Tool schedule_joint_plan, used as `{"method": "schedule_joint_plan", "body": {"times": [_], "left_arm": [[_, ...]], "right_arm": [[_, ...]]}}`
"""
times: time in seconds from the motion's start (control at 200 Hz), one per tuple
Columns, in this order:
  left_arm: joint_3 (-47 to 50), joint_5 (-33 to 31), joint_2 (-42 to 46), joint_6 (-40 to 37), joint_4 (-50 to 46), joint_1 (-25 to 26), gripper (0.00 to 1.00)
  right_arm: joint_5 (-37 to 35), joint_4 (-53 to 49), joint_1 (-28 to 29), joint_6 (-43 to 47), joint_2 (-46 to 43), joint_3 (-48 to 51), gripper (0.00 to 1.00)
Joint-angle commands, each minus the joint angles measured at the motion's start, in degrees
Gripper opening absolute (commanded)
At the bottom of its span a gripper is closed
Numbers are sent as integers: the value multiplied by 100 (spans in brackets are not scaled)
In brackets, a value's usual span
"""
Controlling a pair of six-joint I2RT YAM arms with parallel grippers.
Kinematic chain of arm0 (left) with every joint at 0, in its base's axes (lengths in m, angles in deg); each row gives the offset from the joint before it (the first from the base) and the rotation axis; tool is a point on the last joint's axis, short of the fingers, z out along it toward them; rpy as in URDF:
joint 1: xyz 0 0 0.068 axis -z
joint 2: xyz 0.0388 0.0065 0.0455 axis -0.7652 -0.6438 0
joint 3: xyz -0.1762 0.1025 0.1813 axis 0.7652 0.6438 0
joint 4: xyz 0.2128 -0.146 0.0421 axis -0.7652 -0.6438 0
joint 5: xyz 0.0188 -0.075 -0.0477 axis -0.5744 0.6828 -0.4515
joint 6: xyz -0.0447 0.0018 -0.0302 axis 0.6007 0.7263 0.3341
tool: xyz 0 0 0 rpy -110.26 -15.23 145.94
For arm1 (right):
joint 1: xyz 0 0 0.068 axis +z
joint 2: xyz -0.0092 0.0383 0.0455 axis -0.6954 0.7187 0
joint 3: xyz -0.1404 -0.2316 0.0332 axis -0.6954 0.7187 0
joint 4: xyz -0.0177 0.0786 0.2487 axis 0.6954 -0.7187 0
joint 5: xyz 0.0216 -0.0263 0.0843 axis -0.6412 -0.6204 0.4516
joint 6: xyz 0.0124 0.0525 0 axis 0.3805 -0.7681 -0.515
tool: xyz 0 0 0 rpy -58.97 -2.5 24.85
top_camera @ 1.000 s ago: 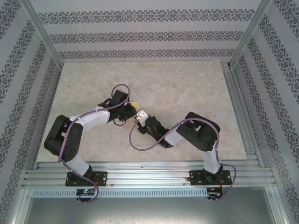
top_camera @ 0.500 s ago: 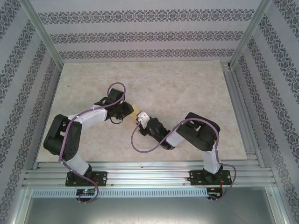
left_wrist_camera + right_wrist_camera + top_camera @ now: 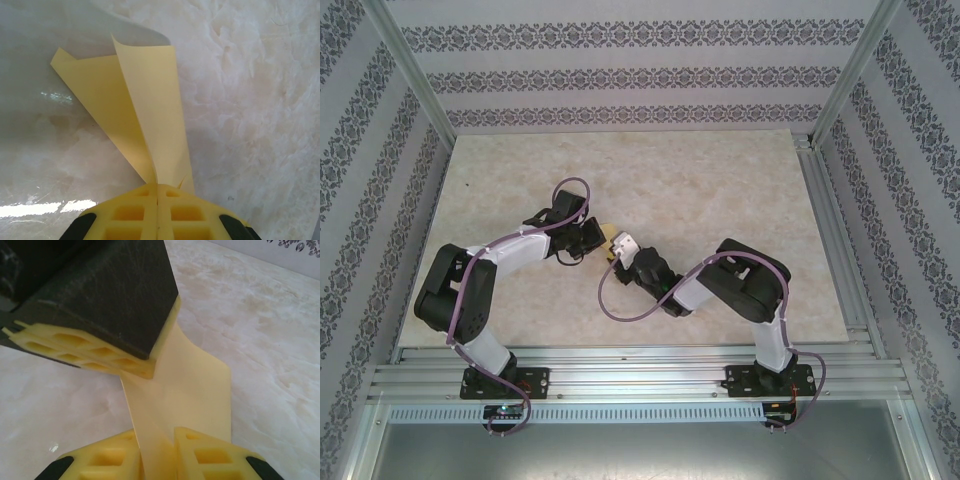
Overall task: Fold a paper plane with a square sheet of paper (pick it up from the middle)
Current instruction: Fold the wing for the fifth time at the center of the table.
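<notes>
The yellow-orange sheet of paper (image 3: 145,110) is folded into a narrow pointed shape with a raised flap and hangs just above the table. My left gripper (image 3: 157,186) is shut on its pointed end, with the fingers pressed together around the paper. My right gripper (image 3: 157,437) faces it from the other side. Its jaws stand slightly apart, and the sheet of paper (image 3: 195,390) passes through the gap between them. The left gripper's finger (image 3: 85,347) and black body loom close above in the right wrist view. From above, both grippers meet at the paper (image 3: 607,232) mid-table.
The marble-patterned table (image 3: 720,190) spreads out around the two arms. Metal rails (image 3: 830,230) and patterned walls bound it at the sides and back. The right arm's purple cable (image 3: 610,300) loops over the table near the grippers.
The left gripper has closed tightly on the paper. The right gripper's jaws have eased apart a little. Both grippers sit slightly closer together than a second ago.
</notes>
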Motion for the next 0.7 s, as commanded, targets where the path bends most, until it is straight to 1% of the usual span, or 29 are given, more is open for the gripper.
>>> {"method": "schedule_joint_plan", "body": {"times": [0.0,0.135,0.215,0.255,0.325,0.38,0.485,0.609,0.694], "left_arm": [[-103,103,-1,-20,72,-44,8],[-120,89,39,-43,31,-44,9],[-127,17,81,-80,-21,-50,13],[-146,-35,106,-113,-75,-53,17],[-182,-196,183,-183,-185,-75,29],[-183,-327,259,-242,-254,-119,36],[-58,-390,430,-256,-195,-249,51],[164,-348,580,-243,-8,-391,64],[285,-335,677,-278,83,-491,68]], "right_arm": [[45,-9,-53,-39,141,-190,22],[109,7,-70,-58,171,-181,17],[198,25,-103,-136,152,-142,12],[259,32,-121,-195,143,-116,9],[396,58,-161,-361,126,-78,7],[573,82,-213,-547,126,-45,5],[946,232,-352,-1134,141,27,3],[1446,441,-550,-2004,182,65,2],[1700,547,-656,-2479,220,98,1]]}}
